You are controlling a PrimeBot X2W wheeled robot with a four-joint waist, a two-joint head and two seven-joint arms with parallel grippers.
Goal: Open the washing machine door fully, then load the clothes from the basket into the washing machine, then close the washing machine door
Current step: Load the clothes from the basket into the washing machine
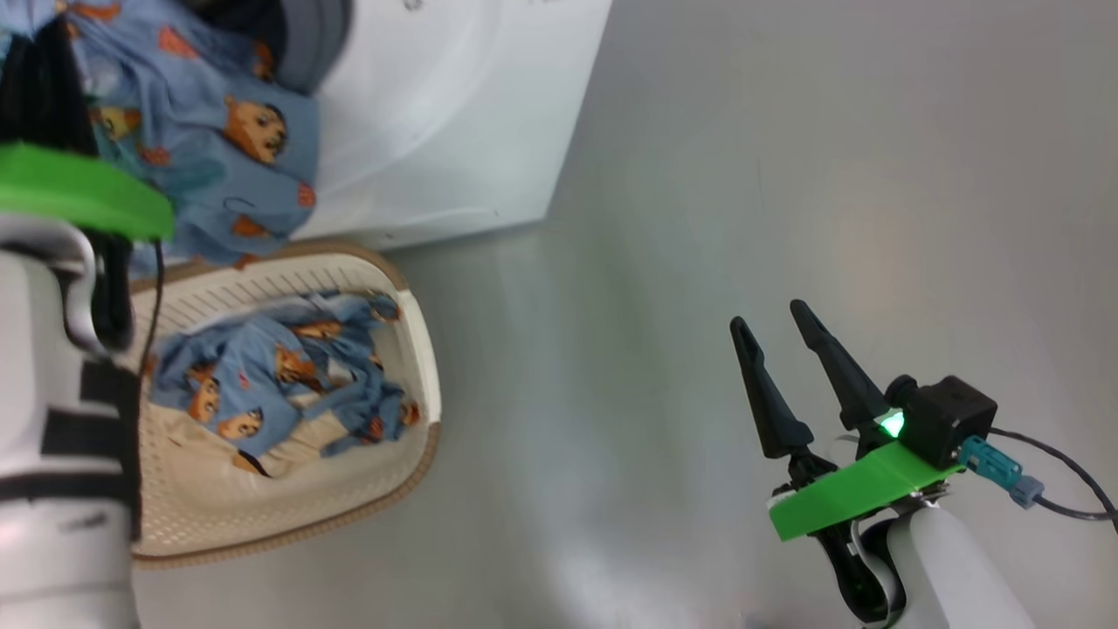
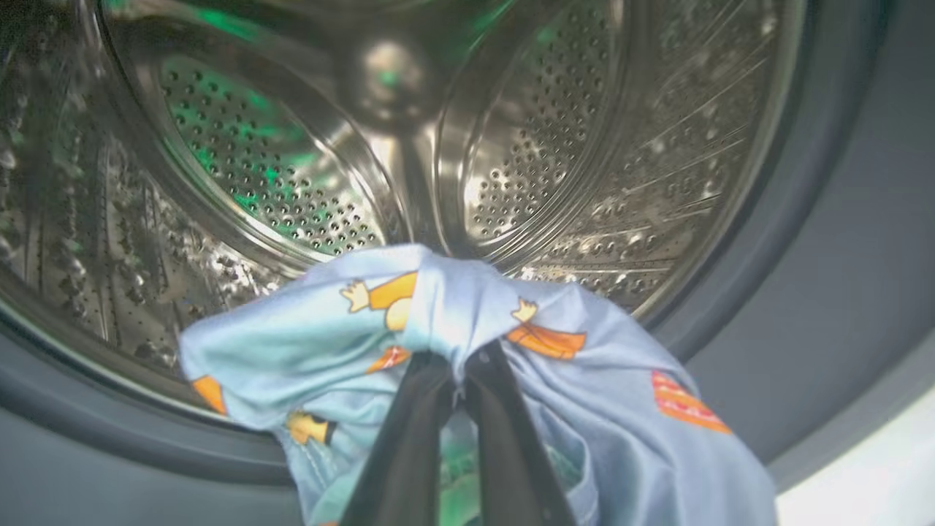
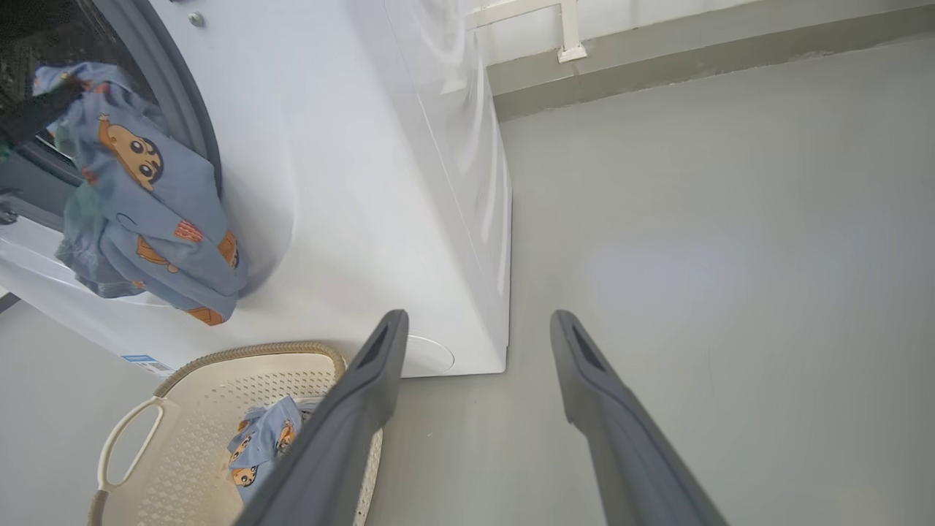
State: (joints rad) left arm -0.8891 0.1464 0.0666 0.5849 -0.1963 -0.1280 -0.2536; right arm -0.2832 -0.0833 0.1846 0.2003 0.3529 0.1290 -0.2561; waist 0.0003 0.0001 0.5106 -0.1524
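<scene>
The light blue cartoon-printed garment [image 2: 365,329] hung at the mouth of the steel perforated drum [image 2: 277,161], pinched in my left claw [image 2: 456,361], its tail trailing outside over the grey-blue rubber seal [image 2: 840,256]; released there, I judged, it could slide out. My right claw [image 1: 769,316] stood spread over the grey floor [image 1: 699,175]

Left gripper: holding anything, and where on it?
A blue printed garment, pinched at a bunched fold by the left gripper; the rest hangs down; right gripper open, empty.
</scene>
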